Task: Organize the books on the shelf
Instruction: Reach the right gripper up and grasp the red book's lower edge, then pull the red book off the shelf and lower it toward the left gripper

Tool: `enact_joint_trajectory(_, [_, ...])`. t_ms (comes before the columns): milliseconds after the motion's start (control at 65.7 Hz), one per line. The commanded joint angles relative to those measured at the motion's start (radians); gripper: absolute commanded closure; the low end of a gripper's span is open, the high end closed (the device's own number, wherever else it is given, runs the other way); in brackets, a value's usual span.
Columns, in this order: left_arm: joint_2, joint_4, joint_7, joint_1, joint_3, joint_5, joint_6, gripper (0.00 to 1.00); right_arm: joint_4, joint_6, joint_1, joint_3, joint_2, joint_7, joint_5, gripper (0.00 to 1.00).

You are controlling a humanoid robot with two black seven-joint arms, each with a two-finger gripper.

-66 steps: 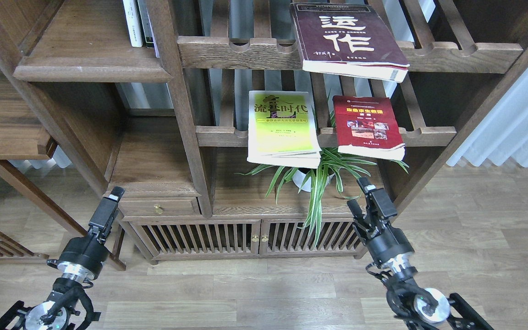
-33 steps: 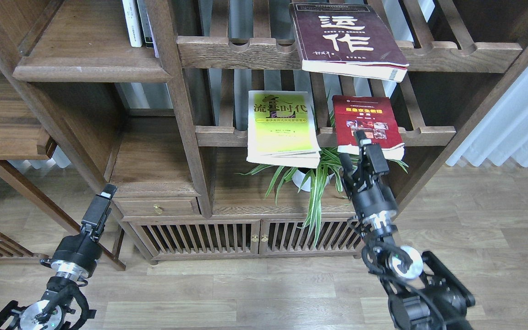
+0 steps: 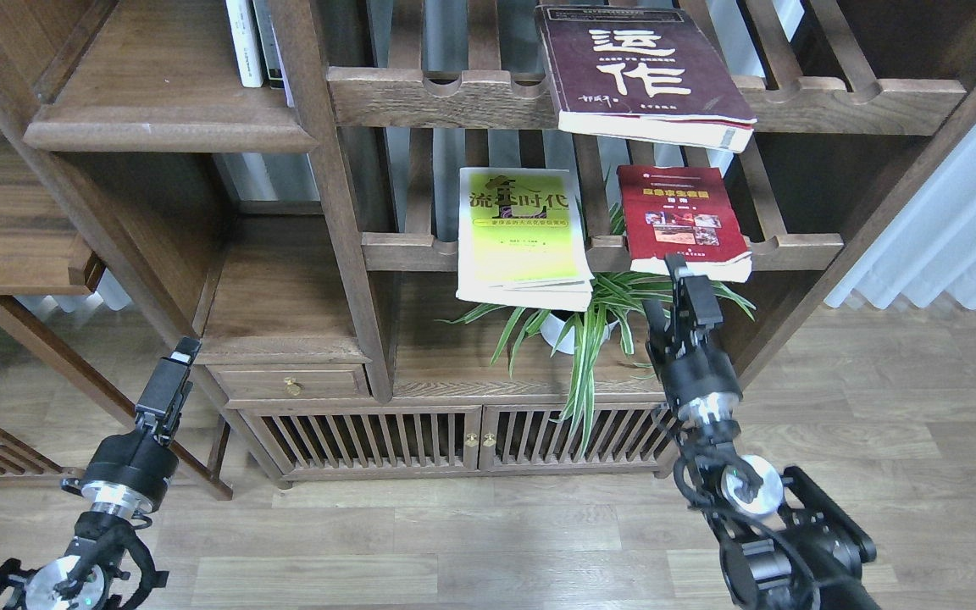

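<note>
The right gripper (image 3: 681,280) is reaching at the near edge of the red book (image 3: 681,222), which is lying flat on the slatted rack (image 3: 793,250), long axis running away from me. Whether its fingers are pinching that edge I cannot tell; the left gripper (image 3: 174,373) is hanging far off, holding nothing.

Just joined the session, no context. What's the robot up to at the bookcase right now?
It's sorting books. The right gripper is raised to the front edge of the red book, which lies on a slatted rack beside the lime-yellow book; whether it has a grip can't be told. The maroon book lies on the rack above. The left gripper hangs low, holding nothing. The solid shelf at upper left holds a few upright books.
</note>
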Motion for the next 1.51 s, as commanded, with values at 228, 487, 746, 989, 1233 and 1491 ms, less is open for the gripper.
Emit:
enact_joint_trajectory(228, [0.001,-0.006,0.0,0.009,-0.003,0.0,0.0,0.0,-0.171,-0.051,0.152,0.013,0.0,0.002,0.018,0.02])
enact_joint_trajectory(487, [0.003,-0.006,0.0,0.042,-0.018,0.0,0.0,0.0,-0.177,-0.199,0.223,0.061,0.0,0.042,0.033,0.27])
enact_joint_trajectory(746, [0.004,-0.006,0.0,0.054,-0.052,0.0,0.0,0.0,-0.177,-0.058,0.205,0.053,0.0,0.066,0.041,0.95])
enact_joint_trajectory(989, [0.004,-0.004,0.002,0.057,-0.044,0.0,0.0,0.0,-0.128,0.0,0.154,0.044,0.0,0.06,0.043,0.96])
enact_joint_trajectory(1233, [0.001,0.002,0.002,0.059,-0.035,0.0,0.0,0.0,0.245,0.0,-0.119,0.096,0.0,0.083,0.109,0.97])
enact_joint_trajectory(1491, [-0.002,0.009,0.002,0.08,-0.029,0.0,0.0,0.0,0.423,0.0,-0.475,0.221,-0.034,0.181,0.181,0.97])
